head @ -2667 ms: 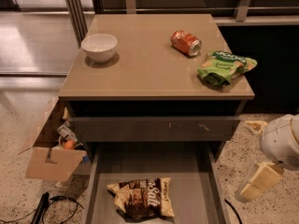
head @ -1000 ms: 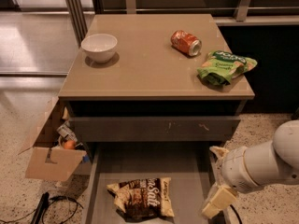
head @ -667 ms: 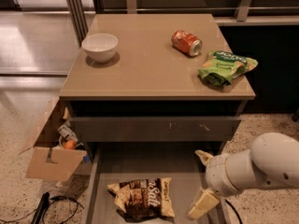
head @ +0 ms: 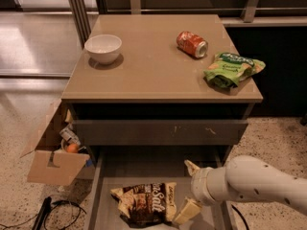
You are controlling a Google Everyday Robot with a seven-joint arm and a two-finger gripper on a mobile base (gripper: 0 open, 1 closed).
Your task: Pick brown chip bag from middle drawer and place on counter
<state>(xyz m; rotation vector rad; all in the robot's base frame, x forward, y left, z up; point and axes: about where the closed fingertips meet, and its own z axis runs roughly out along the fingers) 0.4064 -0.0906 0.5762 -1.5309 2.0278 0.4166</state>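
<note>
camera view: pincer spread wide, low inside open drawer, just right of brown chip bag; lower finger at bag's right edge. bag lies flat on drawer floor, not gripped. risks, my guess: jaws close on crinkled corner only, glossy bag slips on lift; arm clips right drawer wall; lifted bag catches closed drawer front above; set-down on worktop nudges can or green bag.

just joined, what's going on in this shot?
The robot's gripper hangs over the open middle drawer, jaws open, beside the right edge of the brown chip bag. The bag lies on the drawer bottom, not yet grasped. On the counter sit a white bowl, an orange can and a green chip bag.
</note>
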